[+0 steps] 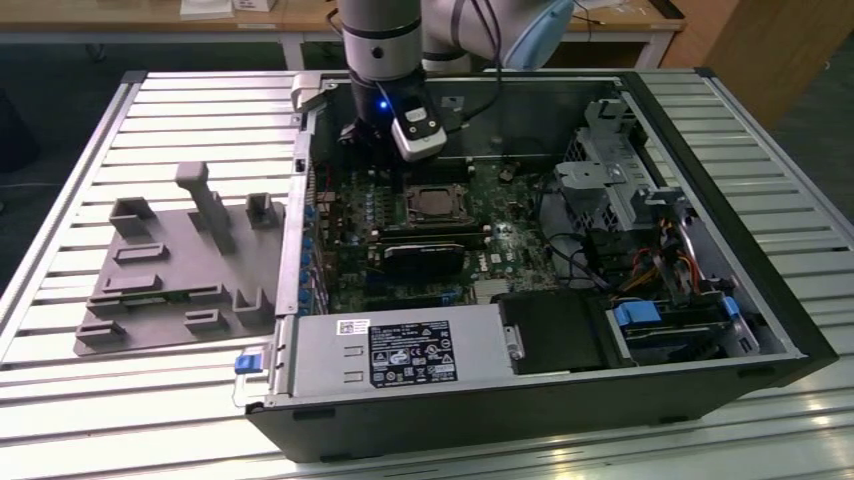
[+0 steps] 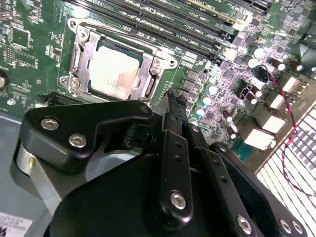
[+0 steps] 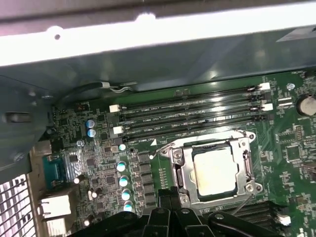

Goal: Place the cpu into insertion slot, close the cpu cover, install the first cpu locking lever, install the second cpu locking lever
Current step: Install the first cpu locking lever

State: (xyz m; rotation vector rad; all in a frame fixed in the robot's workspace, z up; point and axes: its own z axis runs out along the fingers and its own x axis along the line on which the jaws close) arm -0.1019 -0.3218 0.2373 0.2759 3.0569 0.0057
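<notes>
nearby, black claw (image 2: 174, 98) closed empty, square silver cpu (image 2: 113, 74) framed by shiny metal cpu cover (image 2: 83, 57)

I count one cpu (image 3: 215, 170), one cpu cover (image 3: 184, 169) and four long memory slots (image 3: 187, 106) in the first wrist view, plus one gripper (image 3: 173, 196), which is mine. In the exterior view I make it one open computer case (image 1: 781, 300), one silver power supply box (image 1: 400, 350), one grey moulded tray (image 1: 147, 290) and one slatted table (image 1: 134, 420).
</notes>
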